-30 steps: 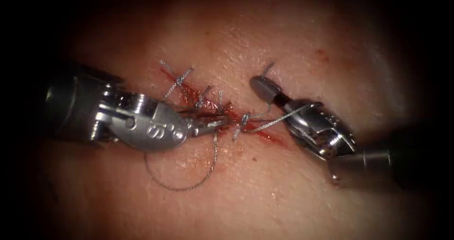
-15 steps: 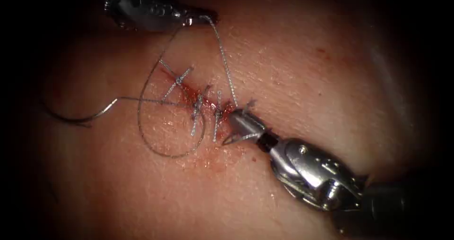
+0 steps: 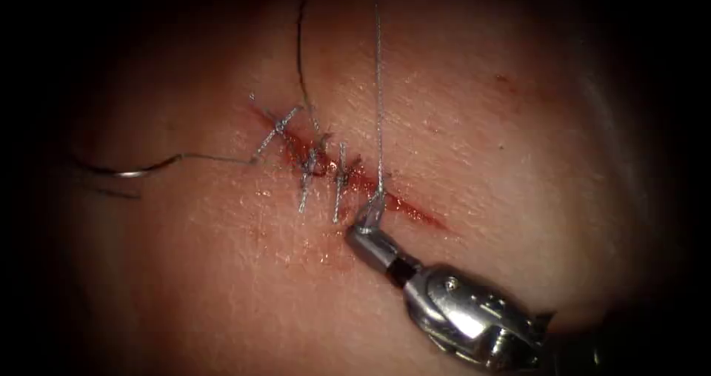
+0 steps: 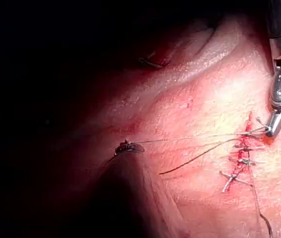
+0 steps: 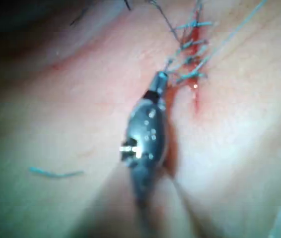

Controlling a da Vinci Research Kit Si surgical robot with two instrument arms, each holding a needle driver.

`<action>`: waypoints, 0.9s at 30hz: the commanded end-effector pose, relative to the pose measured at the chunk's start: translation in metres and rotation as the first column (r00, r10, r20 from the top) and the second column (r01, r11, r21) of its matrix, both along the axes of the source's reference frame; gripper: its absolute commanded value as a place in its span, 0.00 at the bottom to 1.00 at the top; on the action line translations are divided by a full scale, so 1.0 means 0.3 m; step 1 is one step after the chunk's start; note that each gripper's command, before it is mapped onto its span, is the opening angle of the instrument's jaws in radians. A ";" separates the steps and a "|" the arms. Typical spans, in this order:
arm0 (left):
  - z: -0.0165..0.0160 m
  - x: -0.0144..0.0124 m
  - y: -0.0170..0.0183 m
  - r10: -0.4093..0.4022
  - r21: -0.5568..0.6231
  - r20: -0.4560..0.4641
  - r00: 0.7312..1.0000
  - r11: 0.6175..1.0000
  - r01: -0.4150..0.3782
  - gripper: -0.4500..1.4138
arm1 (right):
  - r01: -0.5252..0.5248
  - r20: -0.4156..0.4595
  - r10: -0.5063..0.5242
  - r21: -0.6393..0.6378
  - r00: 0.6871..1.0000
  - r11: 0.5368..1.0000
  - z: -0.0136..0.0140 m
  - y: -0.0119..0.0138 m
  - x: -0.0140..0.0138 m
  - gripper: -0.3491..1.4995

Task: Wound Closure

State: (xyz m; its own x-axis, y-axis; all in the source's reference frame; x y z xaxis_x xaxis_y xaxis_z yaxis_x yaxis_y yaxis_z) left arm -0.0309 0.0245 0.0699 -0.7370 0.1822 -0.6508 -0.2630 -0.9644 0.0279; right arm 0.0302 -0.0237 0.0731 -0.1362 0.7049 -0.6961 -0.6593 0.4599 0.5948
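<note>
My right pincer sits at the cut, pressed together on the short thread end at the newest stitch, while the long strand runs taut up and away from the cut. My left pincer pinches that strand well off from the cut. The needle lies free on the tissue left of the cut. Four stitches cross the cut; its right end past the newest stitch is unclosed, and the knot isn't trimmed.

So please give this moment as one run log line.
right tool: shut on thread at cut | needle: free, left of cut, on tissue | left tool: holds thread
</note>
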 end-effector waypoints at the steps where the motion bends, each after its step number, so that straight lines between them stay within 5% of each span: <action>1: 0.001 -0.0025 0.003 -0.008 -0.003 0.004 1.000 1.000 0.008 0.00 | 0.009 -0.005 -0.009 0.005 1.000 1.000 0.0003 -0.0047 0.0026 0.00; 18: 0.014 -0.0189 0.032 -0.106 -0.094 -0.017 0.994 0.990 0.104 0.00 | 0.028 -0.021 -0.028 0.005 0.999 1.000 -0.0007 -0.0087 0.0010 0.00; 27: 0.021 -0.0241 0.041 -0.128 -0.141 -0.023 0.992 0.982 0.123 0.00 | 0.163 -0.026 -0.163 -0.011 0.986 0.987 0.0012 -0.0177 0.0040 0.00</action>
